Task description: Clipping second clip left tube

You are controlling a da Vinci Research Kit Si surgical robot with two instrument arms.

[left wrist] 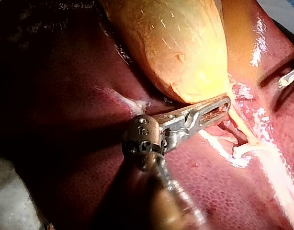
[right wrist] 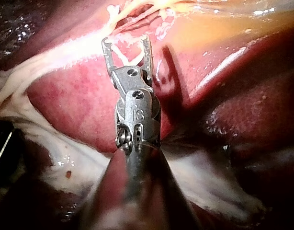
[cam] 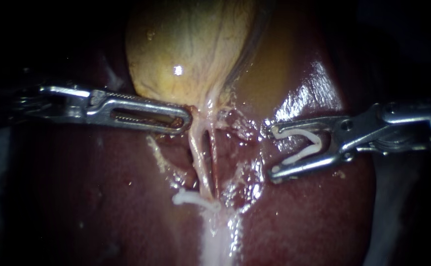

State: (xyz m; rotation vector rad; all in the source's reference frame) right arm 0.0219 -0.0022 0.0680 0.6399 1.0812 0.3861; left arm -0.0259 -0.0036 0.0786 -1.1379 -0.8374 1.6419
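**Clip in my right claw, still clear of the left tube**

My left instrument point(cam: 188, 119) comes in from the left and reaches the narrow lower end of the gallbladder point(cam: 186, 49). Its claw is pressed together and pinches the tissue there, just where the tubes leave the gallbladder. In the left wrist view the same claw point(left wrist: 227, 101) lies under the yellow bulge of the gallbladder point(left wrist: 180, 48), with its tip at the pale strand that runs away from it.

Two thin tubes run down from that point side by side with a dark slit between them. The left tube point(cam: 197, 160) is the paler and wider one, and the right tube point(cam: 215, 165) lies just beside it. Low on the left tube sits a closed clip point(cam: 190, 198), set across it with its free end pointing left.

My right instrument point(cam: 269, 151) enters from the right. Its claw is spread wide and carries an open clip point(cam: 302, 148), one leg along each half. The tips face the tubes but stand apart from them, over the glistening liver point(cam: 102, 197). The left tube is not between them. In the right wrist view the spread claw point(right wrist: 127, 42) has the pale strands ahead of it.
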